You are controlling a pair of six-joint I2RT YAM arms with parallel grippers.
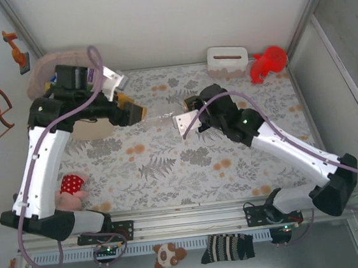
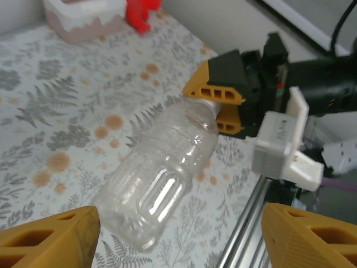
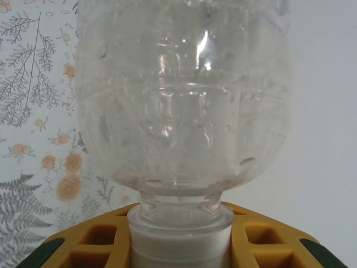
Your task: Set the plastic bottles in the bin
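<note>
1. middle of the desk (image 1: pixel 170 167), centre of the top view: the right claw (image 2: pixel 213 105) is clamped on the neck of a clear bottle (image 2: pixel 162 173) and holds it off the desk, with its base toward the left of the frame.
2. just left of that, the left claw (image 1: pixel 137 113) stands wide. its fingers are still short of the bottle's base, which looks like a hand-over not yet made.
3. far, upper left of the top view: the bin (image 1: pixel 43 62) sits partly behind the left arm. its inside is hidden, so i cannot tell what it already holds.
4. my judgement: this bottle is lifted but not binned. what is left is for the left claw to close, the right to let go, then a carry to the bin and a drop.
</note>
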